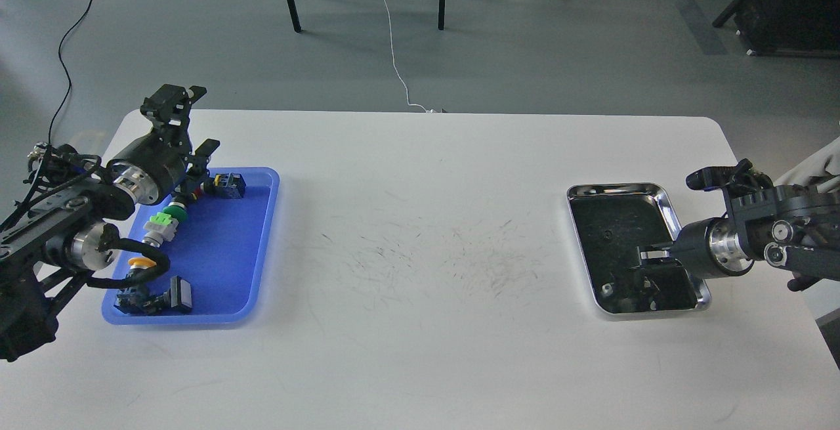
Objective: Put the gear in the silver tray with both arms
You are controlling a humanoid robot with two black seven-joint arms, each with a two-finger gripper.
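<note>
The silver tray (659, 195) lies at the right of the white table, its dark bottom full of reflections. My right gripper (646, 264) reaches in from the right and hangs low over the tray's near half. It is dark against the bottom, so its fingers cannot be told apart. A small shiny piece (607, 290) shows in the tray's near left corner. My left gripper (195, 125) is above the far left corner of the blue tray (223, 266), its two claws spread apart and empty. Several push-button parts lie in the blue tray, among them a green one (174, 213).
A yellow-capped part (139, 263) and black switch blocks (181, 293) lie in the blue tray under my left forearm and its cable. Bare scuffed tabletop (420, 253) separates the two trays. Chair legs and cables are on the floor beyond the table's far edge.
</note>
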